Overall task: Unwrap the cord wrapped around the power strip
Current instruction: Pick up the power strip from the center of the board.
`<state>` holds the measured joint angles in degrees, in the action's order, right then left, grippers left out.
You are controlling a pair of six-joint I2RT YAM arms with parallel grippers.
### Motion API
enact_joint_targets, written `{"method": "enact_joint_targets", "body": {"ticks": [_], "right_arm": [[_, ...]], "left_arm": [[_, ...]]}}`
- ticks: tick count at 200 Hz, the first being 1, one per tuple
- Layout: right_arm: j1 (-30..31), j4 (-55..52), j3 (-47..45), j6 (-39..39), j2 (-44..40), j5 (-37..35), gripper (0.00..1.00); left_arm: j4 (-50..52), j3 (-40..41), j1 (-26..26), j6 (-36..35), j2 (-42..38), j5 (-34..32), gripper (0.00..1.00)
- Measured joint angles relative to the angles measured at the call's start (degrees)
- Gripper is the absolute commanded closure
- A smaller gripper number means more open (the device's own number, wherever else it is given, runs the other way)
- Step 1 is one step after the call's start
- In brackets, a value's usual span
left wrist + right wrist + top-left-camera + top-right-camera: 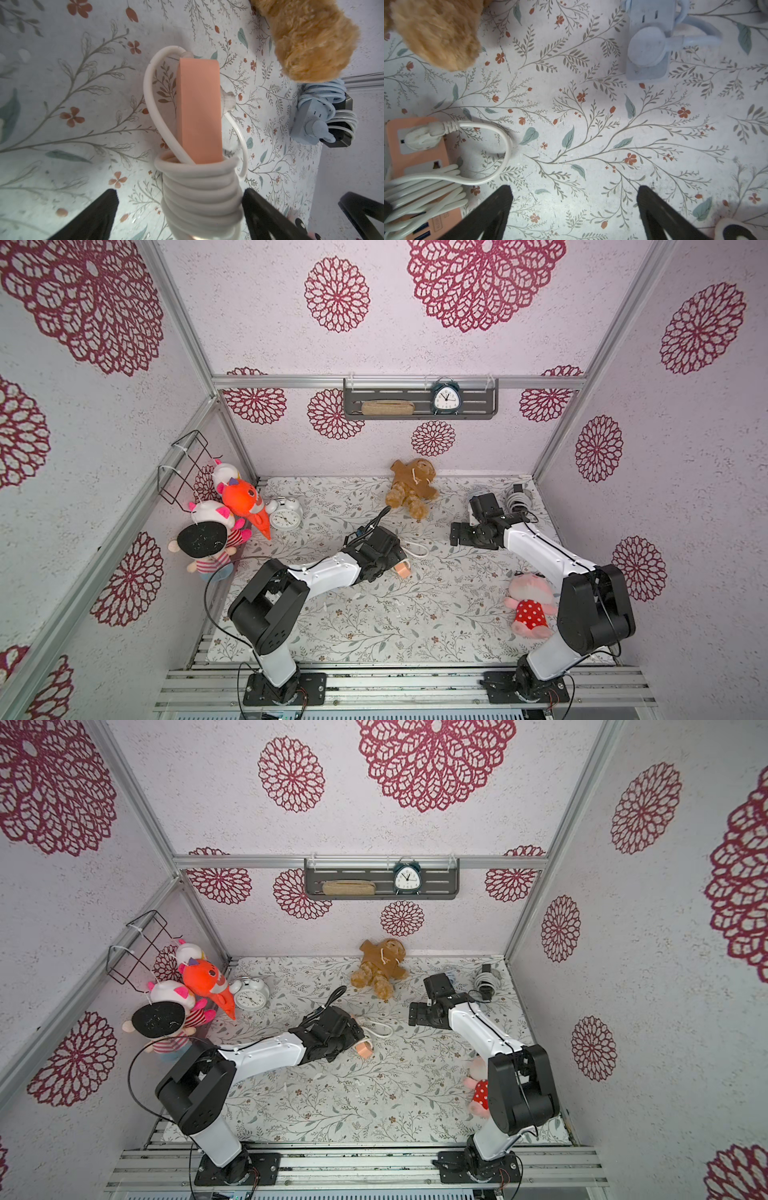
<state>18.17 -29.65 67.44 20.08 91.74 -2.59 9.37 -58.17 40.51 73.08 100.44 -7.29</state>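
Several turns of white cord (199,193) lie wound tight around the salmon power strip (198,108), which rests near the middle of the floral mat (415,614). Its plug (422,138) sits in one of the strip's own sockets, and one loose loop bulges toward the right. By the look of it the unwrapping has barely begun: the plug has yet to be pulled and every turn is left to take off. The left gripper (180,194) straddles the coil, fingers spread wide and holding nothing. The right gripper (574,191) hovers just right of the strip over bare mat, fingers equally wide and empty. Open mat lies near and right of the strip. A teddy bear (411,489) crowds the far side, a blue power strip (648,41) the far right corner, and a pink plush (530,605) the near right edge.
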Motion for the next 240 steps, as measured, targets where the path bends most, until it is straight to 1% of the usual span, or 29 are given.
{"method": "enact_joint_targets", "body": {"ticks": [21,47,81,116,156,178,194,209,213,218,222,234,240], "right_arm": [[-0.4,0.6,-1.1,-0.4,-0.1,0.2,0.03],[-1.0,1.7,-2.2,-1.0,-0.3,0.4,0.03],[-1.3,2.4,-3.0,-1.1,-0.3,1.3,0.03],[-1.3,2.9,-3.1,-1.2,-0.3,1.9,0.03],[-1.3,3.5,-3.2,-2.1,-0.3,3.1,0.02],[-1.3,3.8,-3.3,-3.9,-0.3,5.4,0.01],[-1.3,4.2,-3.3,-5.7,-0.3,7.8,0.01],[-1.3,4.2,-3.3,-8.1,-0.3,9.9,0.01],[-1.3,4.3,-3.3,-8.9,-0.3,10.6,0.01],[-1.3,4.3,-3.3,-9.9,-0.3,11.2,0.01],[-1.3,4.3,-3.4,-10.4,-0.3,11.7,0.01],[-1.3,5.2,-3.8,-13.0,-0.4,13.5,0.01],[-1.3,6.1,-4.5,-14.5,-0.6,14.7,0.01]], "left_arm": [[0.8,-2.7,0.1,-0.4,2.4,0.4,0.00],[1.0,-5.5,0.3,-1.9,5.1,1.6,0.06],[0.7,-4.9,0.3,-3.1,6.0,3.7,0.12],[-0.9,-4.6,0.3,-3.7,7.5,5.9,0.22],[-2.4,-4.6,0.3,-5.5,8.5,7.1,0.39],[-2.3,-4.6,-0.1,-7.7,8.5,7.4,0.47],[-2.2,-4.7,-0.6,-10.1,8.5,8.3,0.51],[-2.1,-4.7,-1.2,-12.4,8.5,9.5,0.56],[-2.0,-4.7,-1.4,-13.2,8.4,9.9,0.61],[-1.8,-4.7,-1.7,-14.2,8.4,10.3,0.70],[-1.6,-4.7,-2.0,-15.0,8.3,10.7,0.76],[-0.8,-4.8,-3.2,-17.9,8.2,12.4,0.88],[0.0,-5.1,-3.8,-20.0,8.2,13.4,0.92]]}}
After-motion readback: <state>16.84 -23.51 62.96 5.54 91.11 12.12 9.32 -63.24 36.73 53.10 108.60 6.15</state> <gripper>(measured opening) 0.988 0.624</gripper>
